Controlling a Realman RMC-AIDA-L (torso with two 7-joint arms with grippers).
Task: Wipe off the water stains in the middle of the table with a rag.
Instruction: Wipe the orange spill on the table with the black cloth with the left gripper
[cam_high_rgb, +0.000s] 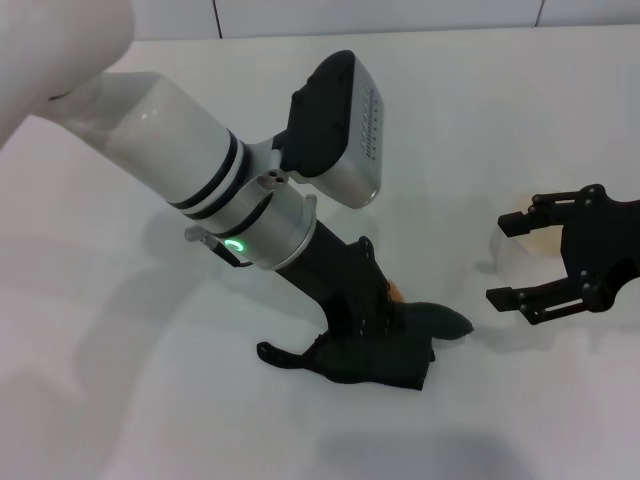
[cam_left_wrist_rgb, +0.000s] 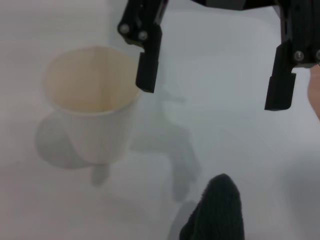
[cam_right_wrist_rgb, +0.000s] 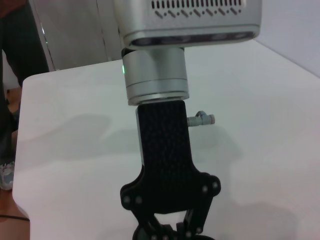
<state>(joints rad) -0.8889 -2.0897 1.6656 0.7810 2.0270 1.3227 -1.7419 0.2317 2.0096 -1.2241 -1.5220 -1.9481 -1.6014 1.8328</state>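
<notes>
One left end effector (cam_high_rgb: 372, 325) presses down — rag (cam_high_rgb: 385, 355) bunched beneath.

The rag (cam_high_rgb: 375, 350) is a dark charcoal cloth lying crumpled flat on the white counter (cam_high_rgb: 120, 400), pressed under the left end effector (cam_high_rgb: 365, 330). One thin corner trails out to the side, and a rounded fold pokes out on the opposite side. A sliver of the orange water stains (cam_high_rgb: 396, 292) shows at the rag's far edge, mostly covered.
</notes>
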